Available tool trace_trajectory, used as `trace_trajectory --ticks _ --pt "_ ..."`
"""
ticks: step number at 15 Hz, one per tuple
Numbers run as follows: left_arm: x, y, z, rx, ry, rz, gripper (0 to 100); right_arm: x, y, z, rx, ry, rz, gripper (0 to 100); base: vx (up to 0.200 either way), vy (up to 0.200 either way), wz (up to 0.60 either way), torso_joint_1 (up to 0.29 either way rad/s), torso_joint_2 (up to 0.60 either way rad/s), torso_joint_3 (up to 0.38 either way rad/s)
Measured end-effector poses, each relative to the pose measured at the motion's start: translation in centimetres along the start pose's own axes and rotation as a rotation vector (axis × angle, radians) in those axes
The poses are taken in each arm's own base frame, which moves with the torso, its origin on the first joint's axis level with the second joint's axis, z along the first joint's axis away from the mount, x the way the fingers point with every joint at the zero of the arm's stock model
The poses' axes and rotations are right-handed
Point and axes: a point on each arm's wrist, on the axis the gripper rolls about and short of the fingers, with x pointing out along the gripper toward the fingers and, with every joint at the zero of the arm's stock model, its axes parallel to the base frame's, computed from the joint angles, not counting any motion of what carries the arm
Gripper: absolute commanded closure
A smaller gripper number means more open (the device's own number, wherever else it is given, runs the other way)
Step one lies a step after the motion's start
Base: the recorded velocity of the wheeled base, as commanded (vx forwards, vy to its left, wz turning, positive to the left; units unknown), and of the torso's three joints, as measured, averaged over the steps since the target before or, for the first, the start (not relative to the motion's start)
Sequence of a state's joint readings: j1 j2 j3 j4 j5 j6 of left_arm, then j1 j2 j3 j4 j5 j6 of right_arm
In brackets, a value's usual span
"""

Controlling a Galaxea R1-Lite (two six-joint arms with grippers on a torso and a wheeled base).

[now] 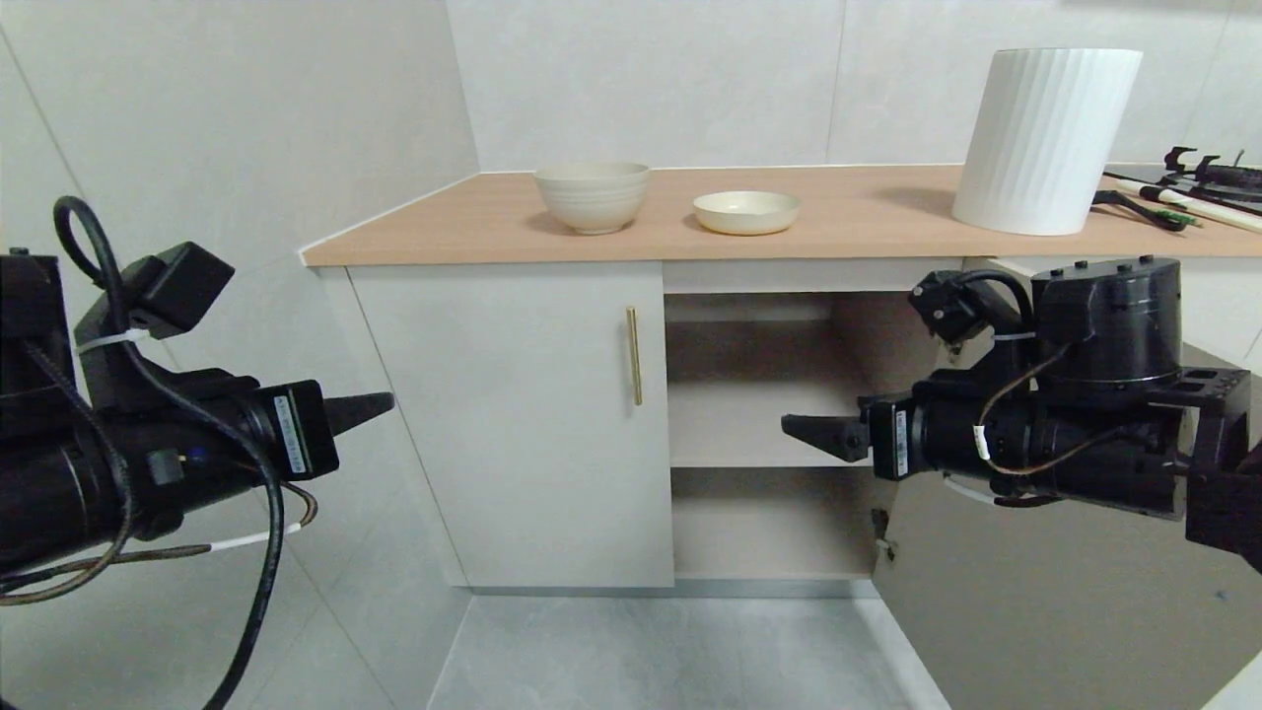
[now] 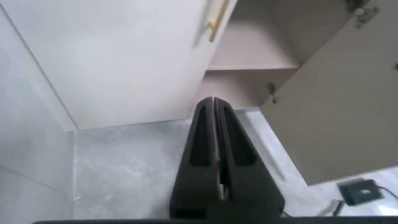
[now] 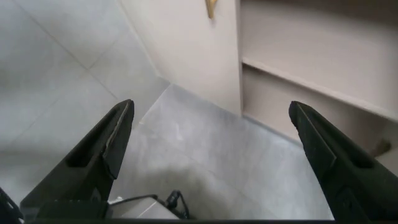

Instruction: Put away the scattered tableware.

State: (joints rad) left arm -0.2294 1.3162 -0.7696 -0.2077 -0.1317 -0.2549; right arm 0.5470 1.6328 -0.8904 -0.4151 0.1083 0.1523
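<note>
A: Arm positions?
B: Both held low and level before the cabinet (image 1: 552, 424). Left gripper (image 1: 383, 401) fingers pressed together, right gripper (image 1: 792, 425) fingers spread wide. Neither holds anything.
A: Tableware?
B: Bowl (image 1: 592, 195) and dish (image 1: 745, 212) stand apart on the countertop (image 1: 887, 212).

Desk (image 1: 868, 212) top: wood-look, light brown, smooth, matt.
Bowl (image 1: 592, 197), above and beyond left gripper (image 1: 380, 402): cream, ceramic look, faintly ribbed wall, low sheen.
Dish (image 1: 746, 212), above right gripper (image 1: 804, 429): cream, smooth, slight gloss.
Cylinder (image 1: 1047, 141), above right gripper: white, vertically ribbed, matt.
Cabinet door (image 1: 513, 424), between grippers: pale grey, smooth, matt.
Door handle (image 1: 634, 355): brass-coloured metal, satin.
Floor (image 1: 670, 651), below grippers: grey stone-look tile, faint sheen.
Left gripper, right gripper: black plastic, matt.
</note>
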Motion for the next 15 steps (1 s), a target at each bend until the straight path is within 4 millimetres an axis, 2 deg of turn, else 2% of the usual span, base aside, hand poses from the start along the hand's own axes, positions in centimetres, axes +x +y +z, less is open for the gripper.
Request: trace_trajectory --ticks 4,11,15 --pt "-0.6 0.2 0.4 0.000 -0.028 0.020 0 -0.8 0.1 0.9 -0.001 -0.040 -0.040 0 0.000 0.000 0.00 0.000 0.00 0.000" --pt "-1.3 0.1 0.8 0.004 -0.061 0.017 0 -1.0 0.2 1.0 -0.002 -0.045 -0.043 0 0.000 0.000 0.00 0.000 0.00 0.000" --pt "-1.5 0.3 1.2 0.001 -0.073 0.027 0 -1.1 0.2 0.9 -0.002 -0.044 -0.042 0 0.200 0.000 0.00 0.000 0.00 0.001"
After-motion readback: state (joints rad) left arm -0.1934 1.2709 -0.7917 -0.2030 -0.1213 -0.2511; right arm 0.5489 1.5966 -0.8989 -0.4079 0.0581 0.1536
